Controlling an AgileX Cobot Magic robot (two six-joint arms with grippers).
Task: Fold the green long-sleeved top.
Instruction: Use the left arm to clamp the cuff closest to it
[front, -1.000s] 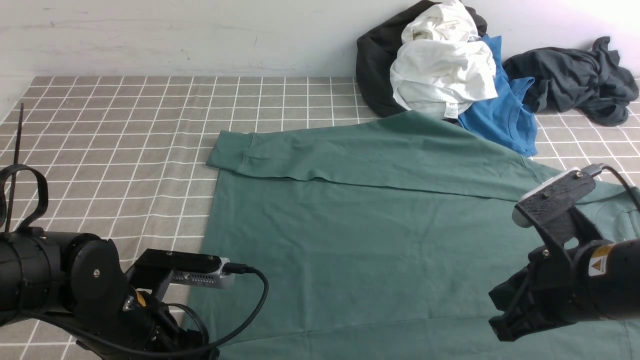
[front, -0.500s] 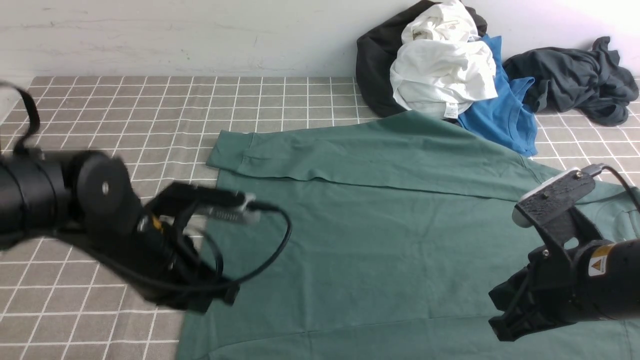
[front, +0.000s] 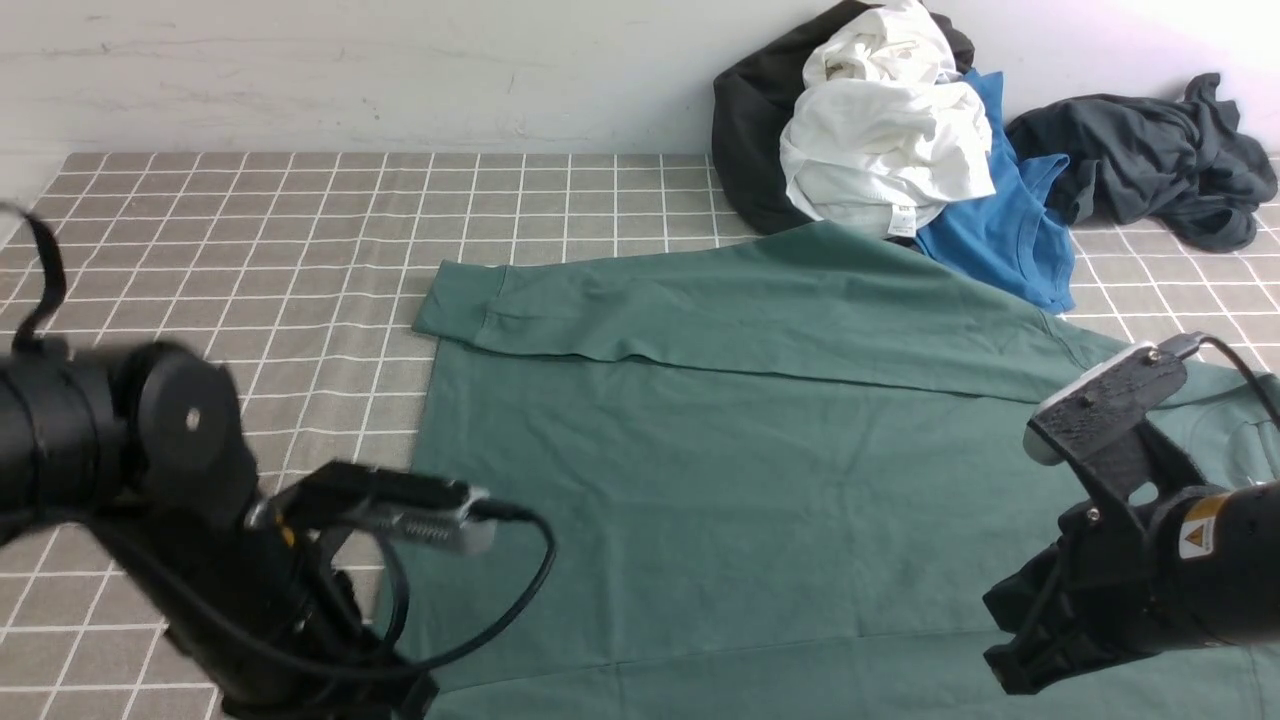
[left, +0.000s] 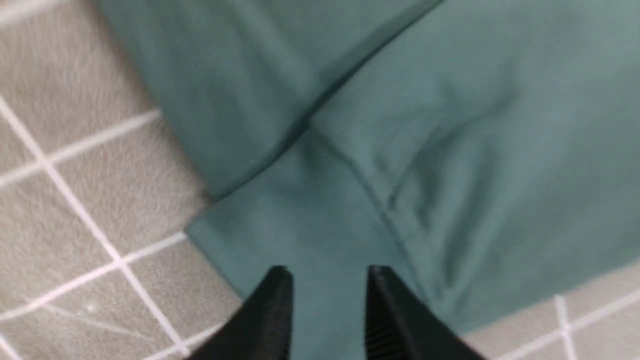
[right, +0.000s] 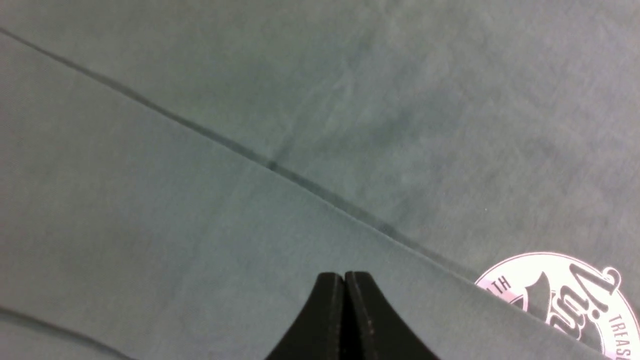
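The green long-sleeved top (front: 720, 470) lies flat across the middle and right of the checked grey tablecloth (front: 230, 260), smooth, with only faint creases. Its far sleeve (front: 700, 310) is folded across the body, cuff pointing left, and a second fold line runs along the near edge. The white round logo (right: 565, 295) sits on the chest, over on the right.

Edges now: on the left the hem makes a straight line, and beyond it there's wide bare tablecloth. At the back right it's crowded. A black garment (front: 745, 140), a white one (front: 880, 140), a bright blue shirt (front: 1010, 230) right up against the top's shoulder, and a dark grey garment (front: 1150, 160) are heaped by the wall.

The left arm is bent low at the near left corner. The left gripper (left: 325, 272) is over the top's corner, fingers spread, nothing between them. The right arm sits low at the near right. The right gripper (right: 344, 275) points down over the fabric beside the logo, fingers pressed together, no cloth visibly pinched.
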